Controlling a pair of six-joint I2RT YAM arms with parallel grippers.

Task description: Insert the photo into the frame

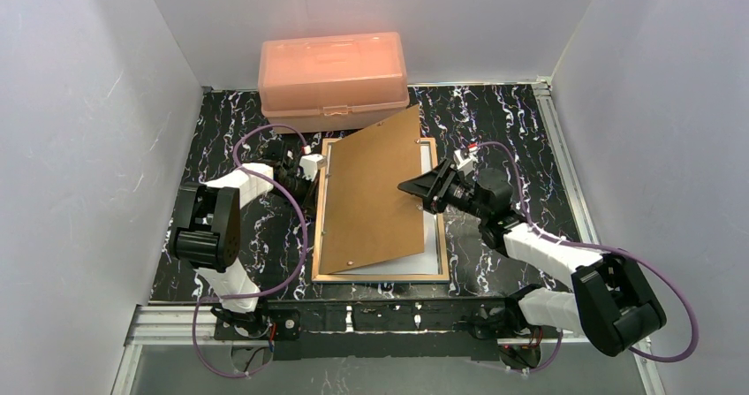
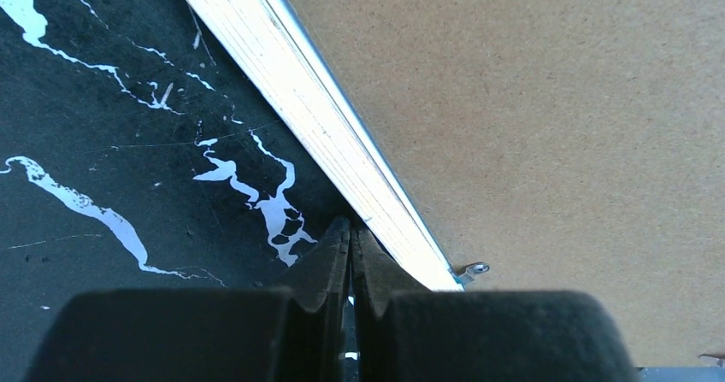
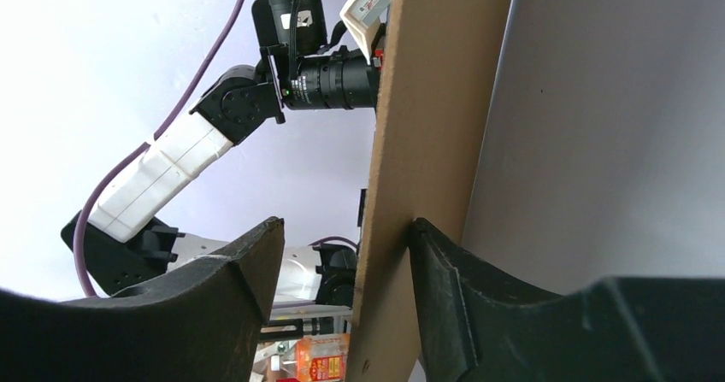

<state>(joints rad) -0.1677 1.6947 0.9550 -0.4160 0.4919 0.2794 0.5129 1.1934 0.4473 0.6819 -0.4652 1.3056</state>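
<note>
Your right gripper [image 3: 346, 228] straddles the right edge of the plain brown rectangular backing board [image 1: 371, 192]. Its jaws stand part open: one finger [image 3: 436, 279] rests against the board, and the other [image 3: 256, 267] stands clear of it with a visible gap, so nothing is clamped.

Your left gripper [image 2: 350, 228] is fully closed on nothing. Its tips are pressed together on the black white-veined marble-patterned table [image 1: 495, 121], right at the outer left edge of the frame.

Note the large rectangular picture frame [image 1: 380, 277], which lies flat and back-up between the two arms with its light wood-coloured edge uppermost. The left wrist view shows a thin blue line along that edge and a small metal clip [image 2: 474, 268] at the rim.

The board sits askew over the frame, its left side low near the left rim. Its far right corner reaches past the frame towards the peach translucent plastic box [image 1: 333, 68].

A white sheet [image 1: 433, 254] shows inside the rim along the right and near sides. It appears to be the photo's plain back, though no print is visible.
</note>
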